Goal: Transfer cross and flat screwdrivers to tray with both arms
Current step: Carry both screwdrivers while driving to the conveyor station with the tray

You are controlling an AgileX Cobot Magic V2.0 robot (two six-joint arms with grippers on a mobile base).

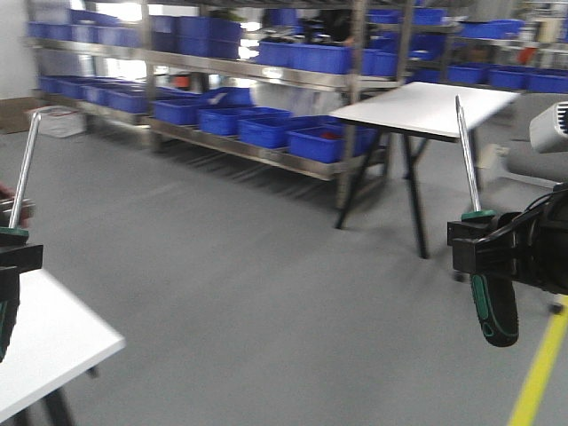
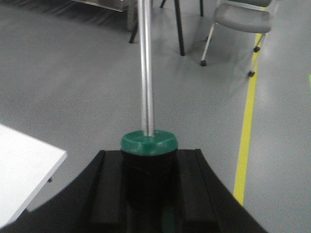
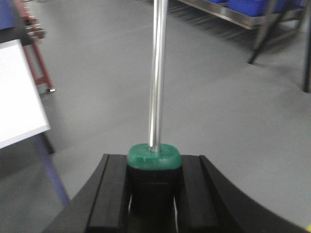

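Storeroom surroundings.
Blue bins (image 1: 266,129) fill far racks (image 1: 204,64); white table (image 1: 426,106) far right, worktop (image 1: 44,346) near left, yellow line (image 1: 541,373) near right.

Front view: the left edge cuts off the left gripper (image 1: 16,257) and the left screwdriver (image 1: 23,169) handle. Wrist views: the top edge cuts off both shafts; the right screwdriver (image 3: 158,77) handle is mostly hidden inside the right gripper (image 3: 154,167). Tip types: too small to tell.

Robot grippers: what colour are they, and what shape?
The left gripper and right gripper are both plain black and blocky. Each has two flat, straight-edged fingers that get wider towards the base. A thin dark cable curves behind the right one. No markings show.
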